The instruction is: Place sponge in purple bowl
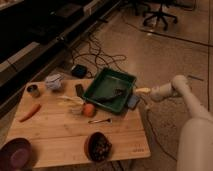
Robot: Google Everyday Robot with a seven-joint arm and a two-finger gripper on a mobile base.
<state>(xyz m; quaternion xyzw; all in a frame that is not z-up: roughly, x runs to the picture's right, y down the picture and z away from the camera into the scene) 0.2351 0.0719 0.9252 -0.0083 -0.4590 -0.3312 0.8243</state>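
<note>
In the camera view, the gripper (142, 91) is hovering just off the right edge of the wooden table (60, 135), beside the green tray (102, 82). Its pincer is standing wide, with nothing in it. The sponge (133, 102) is lying flat on the table, tucked against the tray's right wall, just below and near the gripper. The purple bowl (16, 151) is sitting at the opposite, front-left corner, well apart from both.

To my eye the arm is lining up for the pick. It looks wise to come straight down over the sponge with the fingers turned so that neither one is catching the tray wall. Once it is gripping, a clear lift seems needed, since the orange (89, 109) and the dark brown bowl (98, 146) are sitting between sponge and purple bowl.
</note>
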